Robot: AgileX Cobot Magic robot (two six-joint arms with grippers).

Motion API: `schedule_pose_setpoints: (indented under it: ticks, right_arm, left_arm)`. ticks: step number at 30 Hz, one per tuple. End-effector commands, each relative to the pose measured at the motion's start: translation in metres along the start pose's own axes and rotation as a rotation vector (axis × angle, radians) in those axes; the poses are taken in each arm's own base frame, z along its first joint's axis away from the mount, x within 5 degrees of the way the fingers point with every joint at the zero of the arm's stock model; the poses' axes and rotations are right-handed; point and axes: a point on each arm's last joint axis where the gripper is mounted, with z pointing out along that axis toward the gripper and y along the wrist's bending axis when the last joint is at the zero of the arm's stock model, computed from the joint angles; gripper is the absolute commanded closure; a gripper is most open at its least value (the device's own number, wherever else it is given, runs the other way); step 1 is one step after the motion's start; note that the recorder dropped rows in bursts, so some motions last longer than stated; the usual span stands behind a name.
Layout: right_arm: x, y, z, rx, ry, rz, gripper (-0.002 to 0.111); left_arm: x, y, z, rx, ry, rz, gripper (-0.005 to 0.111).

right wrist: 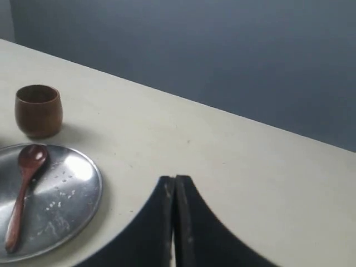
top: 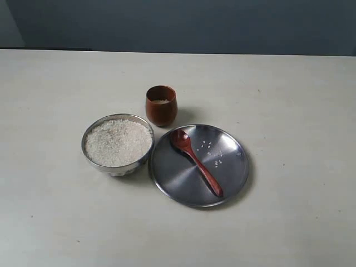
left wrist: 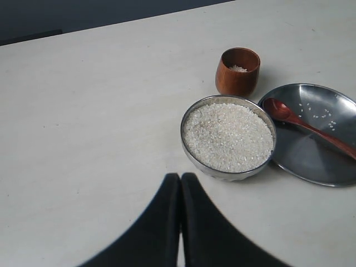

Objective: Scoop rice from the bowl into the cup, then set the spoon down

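The steel bowl is heaped with white rice. Behind it stands the reddish-brown cup, holding a little rice. The wooden spoon lies on the steel plate, oval end toward the cup, with a few stray grains beside it. My left gripper is shut and empty, short of the bowl. My right gripper is shut and empty, off to the side of the plate. Neither arm shows in the exterior view.
Everything sits on a pale table. Its far edge meets a dark blue-grey wall.
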Motion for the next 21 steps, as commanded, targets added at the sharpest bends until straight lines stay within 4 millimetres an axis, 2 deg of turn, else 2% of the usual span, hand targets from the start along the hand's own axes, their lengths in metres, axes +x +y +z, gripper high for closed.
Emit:
schedule_pose_setpoints:
  ticks: [1,12,15,18,21]
  right_arm:
    - [0.004,-0.002,0.000,0.020,0.022,0.000,0.109]
    - [0.005,-0.003,0.000,0.033,0.032,-0.005,0.109]
    - [0.005,-0.003,0.000,0.033,0.032,-0.005,0.109]
    - [0.005,-0.003,0.000,0.033,0.032,-0.005,0.109]
    - [0.005,-0.003,0.000,0.033,0.032,-0.005,0.109]
  left_arm:
    - [-0.002,0.000,0.000,-0.004,-0.013,0.004,0.106]
    - [-0.002,0.000,0.000,-0.004,-0.013,0.004,0.106]
    - [-0.001,0.000,-0.006,-0.011,-0.038,0.004,0.106]
    - [0.003,0.001,-0.030,-0.086,-0.174,0.062,0.106]
    - [-0.002,-0.002,-0.060,-0.141,-0.487,0.072,0.106]
